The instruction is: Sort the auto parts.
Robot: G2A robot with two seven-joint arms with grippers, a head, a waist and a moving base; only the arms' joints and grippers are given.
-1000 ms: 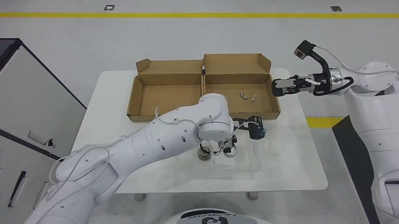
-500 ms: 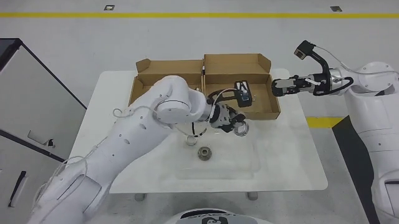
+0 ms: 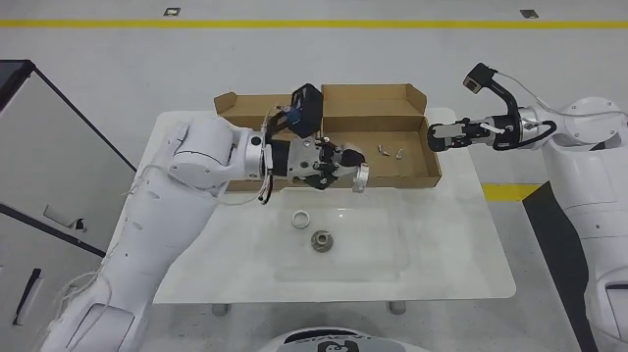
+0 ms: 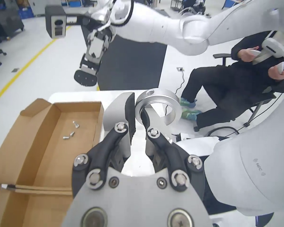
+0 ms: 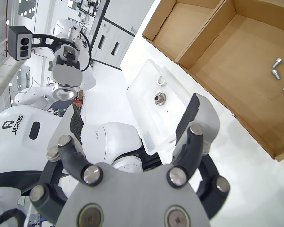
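Metal ring sits pinched in L claw: one finger inside the bore, the other on the outer wall. Ring's rim has a small threaded hole. In top view, L claw holds the metal ring in the air over the front wall of R cardboard box, near the divide btwn it & L cardboard box. Three bolts lie close together on the R cardboard box floor. R claw hovers just off that box's outer end, above the desk. Its fingers are spread wide w/ nothing btwn them. Clear tray sits on the desk in front of both boxes. It holds a white ring & a flanged metal hub, near each other, not touching.
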